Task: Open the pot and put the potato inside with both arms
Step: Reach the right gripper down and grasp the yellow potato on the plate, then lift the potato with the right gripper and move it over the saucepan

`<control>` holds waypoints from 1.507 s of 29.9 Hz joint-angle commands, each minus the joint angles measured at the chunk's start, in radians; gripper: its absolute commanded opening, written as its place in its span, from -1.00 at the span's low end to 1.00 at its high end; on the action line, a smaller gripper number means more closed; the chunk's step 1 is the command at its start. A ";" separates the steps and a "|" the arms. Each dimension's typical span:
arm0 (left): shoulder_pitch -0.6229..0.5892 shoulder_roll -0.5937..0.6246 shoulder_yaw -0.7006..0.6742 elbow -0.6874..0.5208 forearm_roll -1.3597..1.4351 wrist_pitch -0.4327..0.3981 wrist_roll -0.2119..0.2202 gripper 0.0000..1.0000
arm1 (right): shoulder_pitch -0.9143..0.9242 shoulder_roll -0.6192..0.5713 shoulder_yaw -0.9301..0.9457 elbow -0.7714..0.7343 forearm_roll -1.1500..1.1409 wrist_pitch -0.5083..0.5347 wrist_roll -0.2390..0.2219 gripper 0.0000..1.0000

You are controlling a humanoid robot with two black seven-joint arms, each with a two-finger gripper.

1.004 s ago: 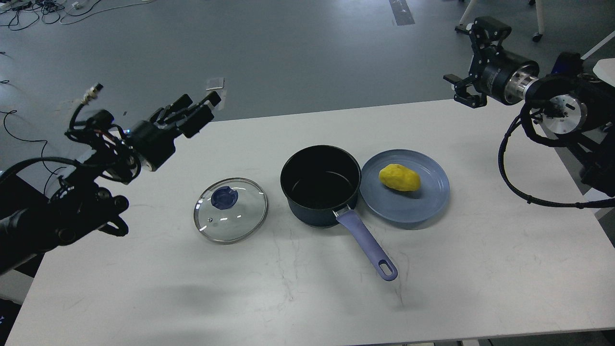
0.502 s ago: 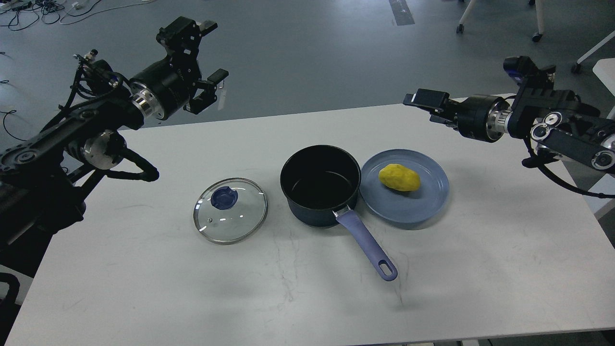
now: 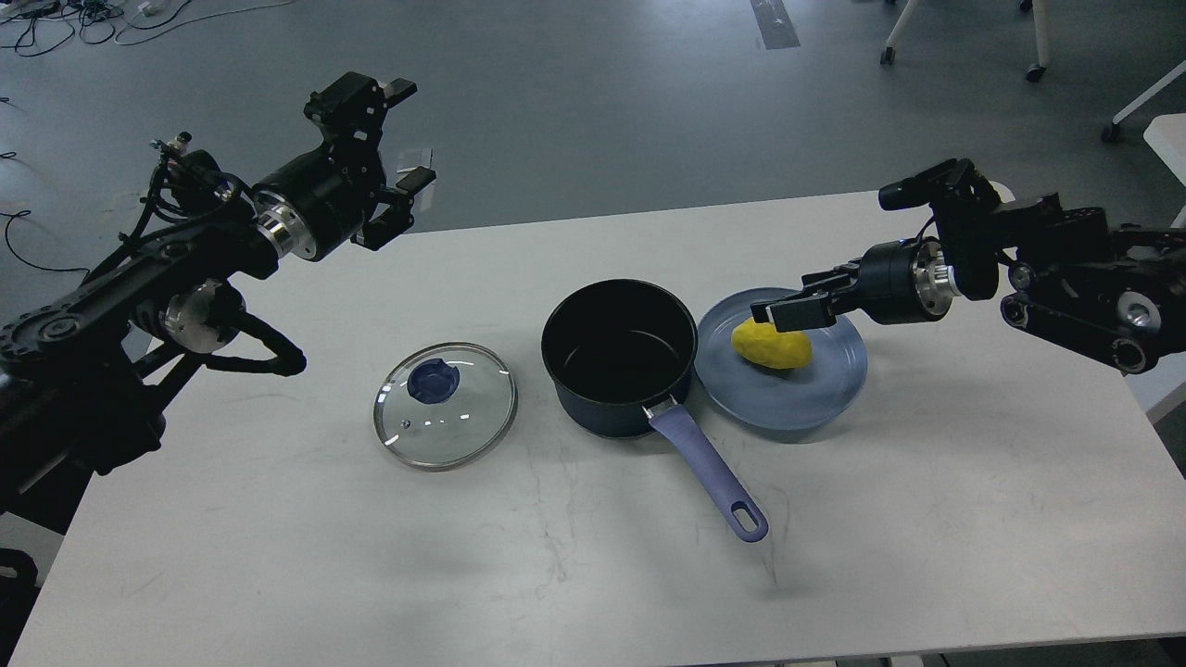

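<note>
The dark pot (image 3: 619,357) stands open at the table's middle, its purple handle (image 3: 709,471) pointing to the front right. Its glass lid (image 3: 445,405) with a blue knob lies flat on the table to the pot's left. The yellow potato (image 3: 773,344) lies on a blue plate (image 3: 815,389) just right of the pot. My right gripper (image 3: 802,296) is open and hovers just above the potato's far side, with one fingertip (image 3: 783,313) close over it. My left gripper (image 3: 409,135) is open and empty, raised over the table's back left edge, far from the lid.
The white table (image 3: 927,519) carries only the pot, the lid and the plate. My left arm's elbow (image 3: 195,310) hangs over the table's left side. Grey floor with cables lies beyond the back edge.
My right gripper has come down and leftward from the table's back right to just above the potato. My left gripper has risen slightly. The pot, lid and potato have not moved.
</note>
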 commanded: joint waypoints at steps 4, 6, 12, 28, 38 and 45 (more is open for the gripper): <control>0.000 0.003 0.003 0.001 0.003 0.000 0.000 0.97 | 0.017 0.080 -0.140 -0.095 -0.040 -0.105 0.002 0.93; 0.000 0.003 0.003 0.001 0.003 -0.002 -0.001 0.97 | 0.017 0.081 -0.142 -0.098 -0.040 -0.105 0.002 0.92; 0.002 0.003 0.005 0.000 0.003 -0.002 -0.001 0.97 | 0.008 0.083 -0.148 -0.098 -0.040 -0.107 0.002 0.87; 0.011 0.034 0.011 0.000 0.003 -0.008 -0.001 0.97 | 0.000 0.158 -0.224 -0.190 -0.040 -0.107 0.002 0.11; 0.011 0.072 0.011 -0.007 0.003 -0.009 -0.001 0.97 | 0.020 0.192 -0.264 -0.212 -0.036 -0.134 0.002 -0.84; 0.011 0.072 0.011 -0.007 0.003 -0.009 -0.001 0.97 | 0.104 0.186 -0.251 -0.197 -0.024 -0.140 0.002 -1.00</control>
